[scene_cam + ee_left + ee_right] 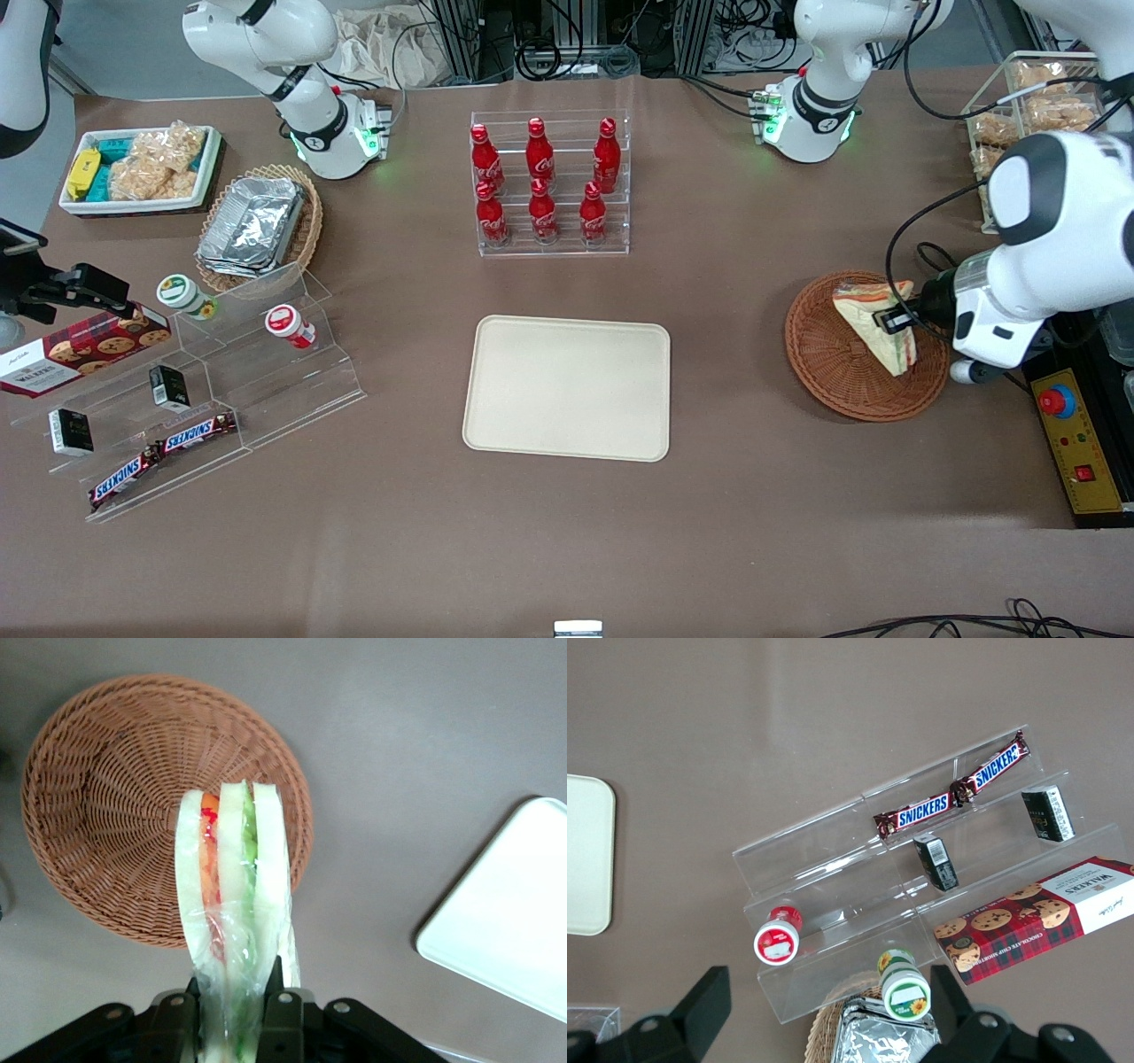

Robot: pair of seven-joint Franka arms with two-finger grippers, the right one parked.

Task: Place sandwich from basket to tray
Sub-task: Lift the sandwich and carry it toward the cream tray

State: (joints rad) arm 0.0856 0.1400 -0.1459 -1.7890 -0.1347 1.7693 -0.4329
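**Sandwich grabbed, tray waiting**

Roughly a third of the way in, by the look of it. Gripper point(897, 321) clamped on the sandwich point(877, 330), fingers point(282, 1001) pinched narrow around the wrapped end of the wedge. Clear from the wrist camera: plastic wrap bunched between the pads, three pale bread slices sticking out with orange, red and green filling showing along the edge.

Sandwich over the basket point(828, 363) in the front view, toward the rim nearest the working arm. Looks lifted clear of the weave in the wrist shot, basket point(106, 806) sitting empty underneath, but hard to say for sure how high.

Tray point(567, 387) bare, mid-table, well apart from the basket with only open tabletop between. Just a corner of it point(505, 912) visible from the wrist.

Done so far: grasp, probably the lift too. Left: carry across toward the middle of the table, lower onto the tray, let go, back off.

One thing to watch, just a guess: grip on the thin wrapped end only, so the wedge could droop or slip in the plastic on the way over. Nothing in the path though. Cola bottles point(540, 182) in their rack sit farther from the camera than the tray, out of the way.
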